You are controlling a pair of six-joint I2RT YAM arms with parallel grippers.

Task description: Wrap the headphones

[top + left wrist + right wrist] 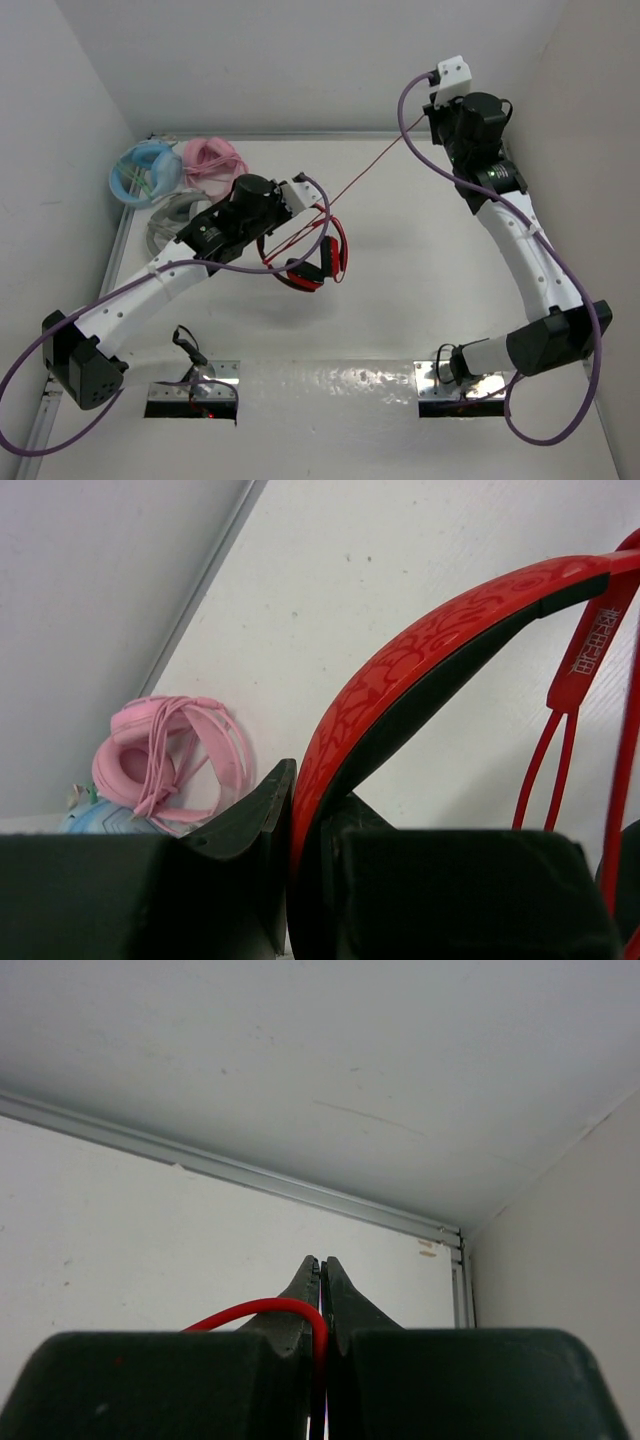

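From the top external view, the left arm reaches from the near left corner to the middle of the table (400,300). The left gripper (305,212) is closed on the headband of the red headphones (312,258). They hang tilted under it at the table's centre, ear cups toward the near side. The thin red cable (370,165) runs taut from the headphones up and to the far right, to the right gripper (430,120) raised near the far right corner. Its fingers are hidden under the wrist in this view. At the far left lie a pink pair (212,160), a blue pair (145,172) and a grey pair (170,215), close together and apart from the red ones.

In the left wrist view, the left gripper (305,830) has its two dark fingers (258,825) pressed on either side of the headband (420,645), which is red and patterned outside and black inside. The band arches up to the right. Thin red strands of cable (545,770) hang at the right. The pink pair (160,760) lies far off by the wall, its cord wound round it.

In the right wrist view, the right gripper (321,1272) is all but closed, its fingertips pinching the cable (262,1307). The cable curls out to the left of the fingers in a small red loop. Beyond are the table, a metal rail (250,1175) and the back wall (350,1040).
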